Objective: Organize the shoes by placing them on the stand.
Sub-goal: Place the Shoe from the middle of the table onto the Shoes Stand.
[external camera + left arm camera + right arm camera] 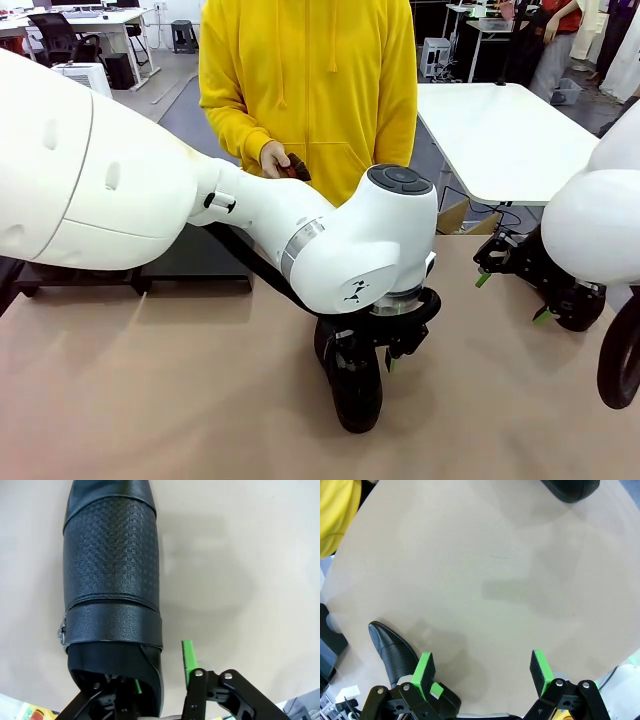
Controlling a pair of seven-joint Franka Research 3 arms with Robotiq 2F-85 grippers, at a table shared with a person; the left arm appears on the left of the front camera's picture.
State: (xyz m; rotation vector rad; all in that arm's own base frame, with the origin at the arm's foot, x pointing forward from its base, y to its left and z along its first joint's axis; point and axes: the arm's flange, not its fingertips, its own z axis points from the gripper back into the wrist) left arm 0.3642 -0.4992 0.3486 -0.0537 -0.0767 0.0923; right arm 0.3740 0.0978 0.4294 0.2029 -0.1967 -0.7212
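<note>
A glossy black shoe [112, 580] with a textured upper lies on the tan table under my left gripper [162, 672]. One green pad [187, 655] stands just outside the shoe's side wall with a small gap, and the other finger reaches inside the opening. In the front view that shoe [355, 395] lies mid-table beneath the left gripper [370, 362]. My right gripper [482, 672] hangs open with nothing between its pads, a second shoe [395, 652] beside its left finger. A third shoe's toe [570, 490] shows farther off. The stand [190, 268] lies at the far left behind the left arm.
A person in a yellow hoodie [310, 90] stands at the far side, one hand [272, 158] holding a small dark object. The right gripper [512, 297] hovers at the table's right. A white table [500, 130] and a cardboard box [465, 218] stand behind.
</note>
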